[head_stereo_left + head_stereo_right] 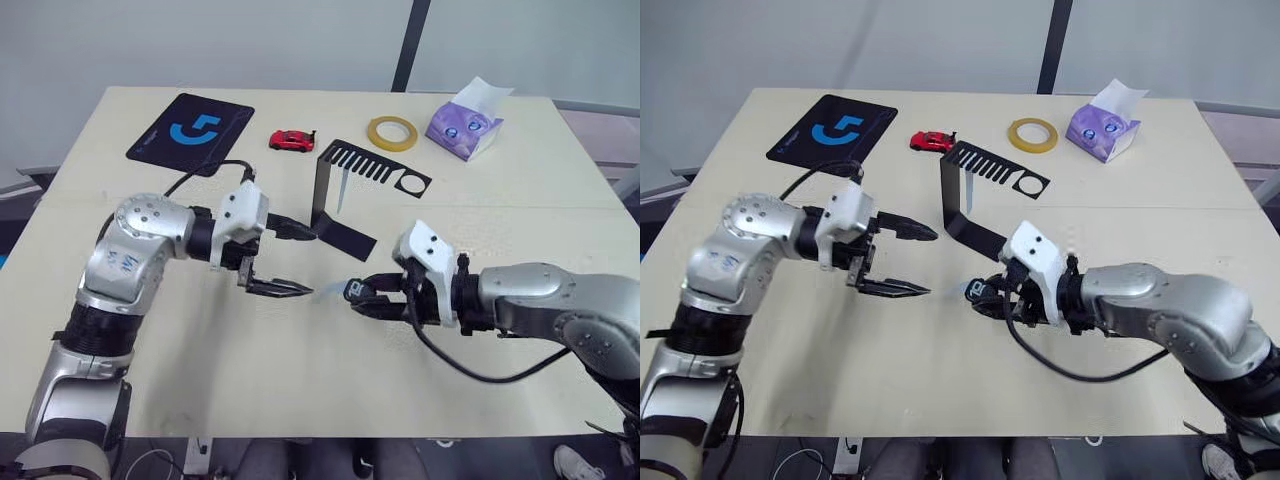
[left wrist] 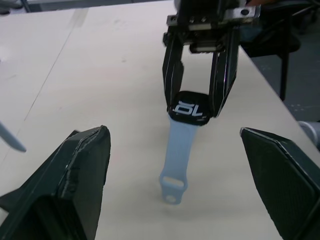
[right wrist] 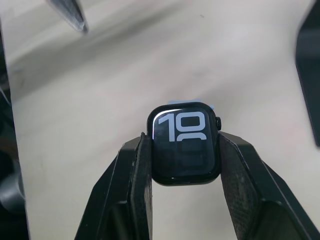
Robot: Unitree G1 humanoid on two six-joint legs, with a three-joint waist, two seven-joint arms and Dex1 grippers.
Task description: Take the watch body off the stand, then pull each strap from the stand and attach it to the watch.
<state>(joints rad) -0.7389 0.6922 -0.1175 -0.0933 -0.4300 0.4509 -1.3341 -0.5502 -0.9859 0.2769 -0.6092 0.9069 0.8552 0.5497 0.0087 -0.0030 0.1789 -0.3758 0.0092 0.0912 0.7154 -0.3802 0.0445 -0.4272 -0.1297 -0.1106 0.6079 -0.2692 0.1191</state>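
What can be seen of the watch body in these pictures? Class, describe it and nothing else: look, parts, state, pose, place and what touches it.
The watch body is a small dark rounded-square case with a glossy black screen lit with pale numerals and a small button on one side. It is off the stand, clamped by its two side edges between the right gripper fingers, low over the table. One light blue-grey strap with an end hole already hangs from one edge, pointing toward the open left gripper.

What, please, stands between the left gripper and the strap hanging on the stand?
The stand itself seems to. The strap hangs under its comb top, on the far side of its upright plate from the open left gripper. Nothing else visible lies between them.
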